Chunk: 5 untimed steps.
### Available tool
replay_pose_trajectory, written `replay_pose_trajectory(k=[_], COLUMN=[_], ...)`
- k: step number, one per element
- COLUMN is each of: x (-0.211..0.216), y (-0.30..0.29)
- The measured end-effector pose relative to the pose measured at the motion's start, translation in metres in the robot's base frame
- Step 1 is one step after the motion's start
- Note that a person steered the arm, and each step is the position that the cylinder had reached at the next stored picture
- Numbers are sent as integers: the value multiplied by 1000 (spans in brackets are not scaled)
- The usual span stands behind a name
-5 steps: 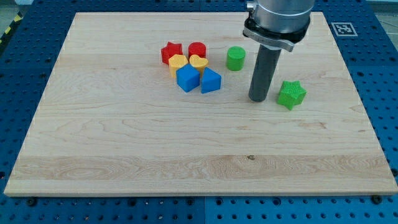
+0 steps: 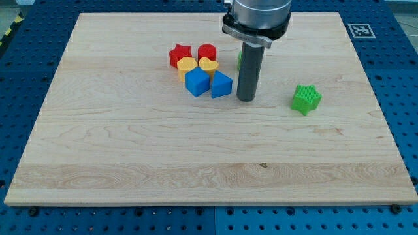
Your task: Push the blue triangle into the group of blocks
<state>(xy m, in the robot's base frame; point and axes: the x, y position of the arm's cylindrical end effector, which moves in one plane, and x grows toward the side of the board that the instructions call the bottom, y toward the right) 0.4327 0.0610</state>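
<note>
Since the earlier frame, my tip [image 2: 246, 99] has been shifted toward the view's left, now just beside the blue triangle [image 2: 221, 85], apparently not touching it.

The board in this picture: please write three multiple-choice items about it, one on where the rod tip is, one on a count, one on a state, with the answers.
1. Where is my tip?
A. Just to the view's right of the blue triangle
B. At the view's left of the red star
C. On the green star

2. How many yellow blocks are there?
A. None
B. Two
C. Four

3. How does the green star lie?
A. Stacked on the blue cube
B. Pressed against the group
C. Alone, apart from the group

Answers:
1 A: the rod ends close beside the triangle, on its right.
2 B: a yellow block and a yellow heart sit in the cluster.
3 C: bare board separates it from the others, at the view's right.
</note>
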Motion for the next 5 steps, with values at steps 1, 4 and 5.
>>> replay_pose_trajectory(k=[1, 4, 5], x=[-9, 12, 7], y=[0, -7, -7])
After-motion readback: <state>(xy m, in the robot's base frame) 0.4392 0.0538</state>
